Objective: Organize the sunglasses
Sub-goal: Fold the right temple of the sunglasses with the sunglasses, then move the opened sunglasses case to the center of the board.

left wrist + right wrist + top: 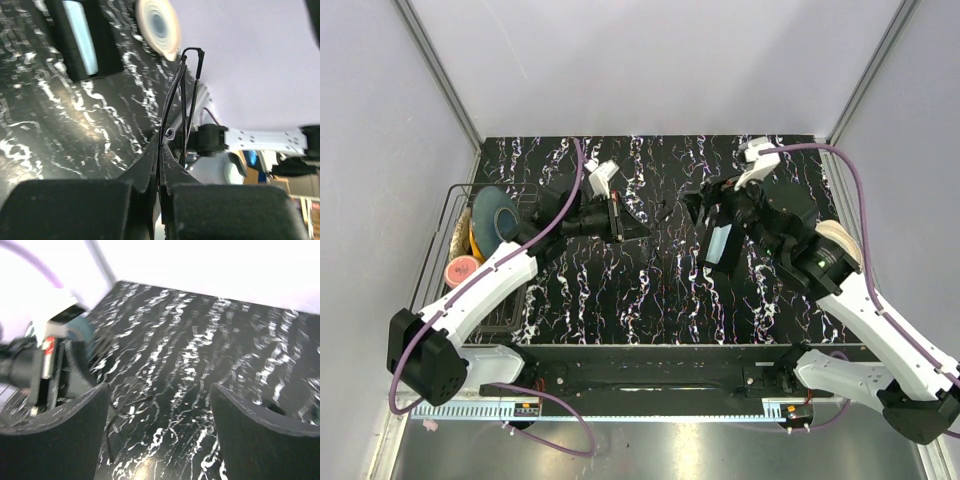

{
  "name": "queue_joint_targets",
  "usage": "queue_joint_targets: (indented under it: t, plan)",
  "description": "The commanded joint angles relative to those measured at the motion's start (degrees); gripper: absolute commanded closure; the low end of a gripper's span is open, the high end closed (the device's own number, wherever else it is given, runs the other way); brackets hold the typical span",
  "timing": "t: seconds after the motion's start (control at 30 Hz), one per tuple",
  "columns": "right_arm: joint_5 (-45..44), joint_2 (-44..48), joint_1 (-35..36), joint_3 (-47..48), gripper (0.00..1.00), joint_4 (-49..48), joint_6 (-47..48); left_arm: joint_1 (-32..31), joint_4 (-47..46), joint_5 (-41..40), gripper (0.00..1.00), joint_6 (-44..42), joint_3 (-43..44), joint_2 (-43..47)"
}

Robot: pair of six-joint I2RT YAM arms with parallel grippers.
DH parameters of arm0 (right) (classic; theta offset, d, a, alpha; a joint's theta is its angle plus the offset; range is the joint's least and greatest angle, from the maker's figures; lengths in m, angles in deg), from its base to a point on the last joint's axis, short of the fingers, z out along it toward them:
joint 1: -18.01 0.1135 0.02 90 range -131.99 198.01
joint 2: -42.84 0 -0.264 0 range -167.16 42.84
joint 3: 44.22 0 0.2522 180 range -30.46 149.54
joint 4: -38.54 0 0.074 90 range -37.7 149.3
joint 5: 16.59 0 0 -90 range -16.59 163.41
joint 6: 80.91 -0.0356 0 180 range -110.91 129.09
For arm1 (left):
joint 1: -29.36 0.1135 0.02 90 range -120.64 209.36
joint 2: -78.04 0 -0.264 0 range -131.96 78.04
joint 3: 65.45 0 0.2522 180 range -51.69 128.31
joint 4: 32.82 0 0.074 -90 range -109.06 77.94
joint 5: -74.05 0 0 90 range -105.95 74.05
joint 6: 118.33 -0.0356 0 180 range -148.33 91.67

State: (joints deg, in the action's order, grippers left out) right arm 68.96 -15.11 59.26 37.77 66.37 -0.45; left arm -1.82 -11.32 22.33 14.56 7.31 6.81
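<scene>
Barely begun, I judge: left tool point(161, 165) clamped shut on thin black wire-framed sunglasses point(182, 100) over the black marbled table point(650, 290), right tool point(159, 390) wide open, empty.

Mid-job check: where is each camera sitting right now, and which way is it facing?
Top external: above and behind the bases, looking down on the table; left arm and right arm show.
Left wrist: on the left arm, looking along the shut left end effector, which pinches the sunglasses, toward the right arm.
Right wrist: on the right arm, looking past the open right end effector across the table at the left arm.
Shared: the wrist views face each other.
</scene>
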Motion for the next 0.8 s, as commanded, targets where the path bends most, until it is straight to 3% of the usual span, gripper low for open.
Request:
queue_joint_targets:
  t: [0.0,0.1,0.23,0.43,0.6,0.77]
  plan:
    - [-23.0,0.5,-1.8,2.3,0.12,12.1,-10.2,-0.1,6.6,-13.5,1.0,-6.0,1.6,0.0]
    - [-20.4,-0.8,-6.6,-0.9,0.12,15.5,-17.1,-0.4,8.5,-16.6,1.0,-7.2,1.5,-0.4]
    - [-11.5,-3.4,-18.9,-8.3,0.14,15.7,-20.9,-0.5,8.6,-16.8,1.0,-7.7,1.1,-1.0]
    - [-8.0,-13.1,-23.2,-13.0,0.2,14.2,-20.1,-0.8,8.7,-16.8,1.0,-8.4,0.5,-1.2]
    - [-5.9,-22.4,-26.4,-14.2,0.45,10.2,-20.4,-0.8,9.1,-16.4,1.0,-9.0,0.7,-1.6]
    - [-6.2,-27.9,-28.0,-13.8,0.53,7.0,-20.2,-0.8,9.7,-16.8,1.0,-9.5,0.8,-1.6]
